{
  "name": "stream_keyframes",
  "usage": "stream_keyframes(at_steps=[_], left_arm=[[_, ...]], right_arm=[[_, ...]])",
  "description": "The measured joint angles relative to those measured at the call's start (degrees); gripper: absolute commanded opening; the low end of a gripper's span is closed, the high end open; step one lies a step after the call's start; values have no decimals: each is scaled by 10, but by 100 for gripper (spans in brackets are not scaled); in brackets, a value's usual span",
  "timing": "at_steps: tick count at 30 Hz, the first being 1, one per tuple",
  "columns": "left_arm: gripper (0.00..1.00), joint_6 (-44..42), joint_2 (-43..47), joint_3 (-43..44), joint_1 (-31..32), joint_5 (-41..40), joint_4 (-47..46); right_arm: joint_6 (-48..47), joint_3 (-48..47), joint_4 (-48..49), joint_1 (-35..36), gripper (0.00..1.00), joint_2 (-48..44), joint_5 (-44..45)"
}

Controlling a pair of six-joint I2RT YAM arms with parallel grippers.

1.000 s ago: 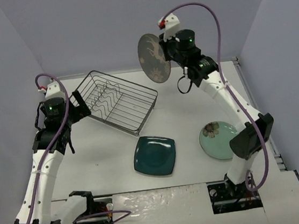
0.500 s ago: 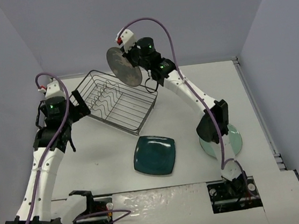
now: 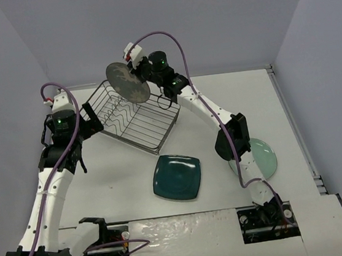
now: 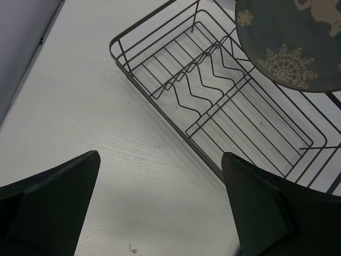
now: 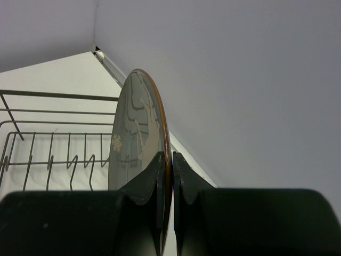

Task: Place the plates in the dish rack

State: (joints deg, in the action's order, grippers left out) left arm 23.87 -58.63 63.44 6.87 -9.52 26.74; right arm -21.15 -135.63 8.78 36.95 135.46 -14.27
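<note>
The right fingers point(image 5: 152, 178) pinch the deer plate point(image 5: 136, 141) by its rim, upright over the dish rack point(image 3: 139, 123), while the left fingers point(image 4: 53, 200) gape empty.

We saw soft, even light from above fall on the white table point(image 3: 113, 165), bright but free of glare. The dish rack point(image 4: 184, 101) threw only faint, thin shadows. Near the lens, the fingers point(image 4: 48, 202) of the left gripper point(image 4: 161, 156) were dark, unsharp masses. The deer plate point(image 5: 136, 144) carried a dull sheen, its near rim blurred.
</note>
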Motion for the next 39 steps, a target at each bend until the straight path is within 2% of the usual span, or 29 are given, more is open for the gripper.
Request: stream_keyframes(at_steps=[20,39], left_arm=[[97,0,-4,0,0,-7,0],[97,0,-16,0,0,-9,1]], right_arm=[[-51,-10,40,11,0,22,4],[-49,-18,55,14,0,77,0]])
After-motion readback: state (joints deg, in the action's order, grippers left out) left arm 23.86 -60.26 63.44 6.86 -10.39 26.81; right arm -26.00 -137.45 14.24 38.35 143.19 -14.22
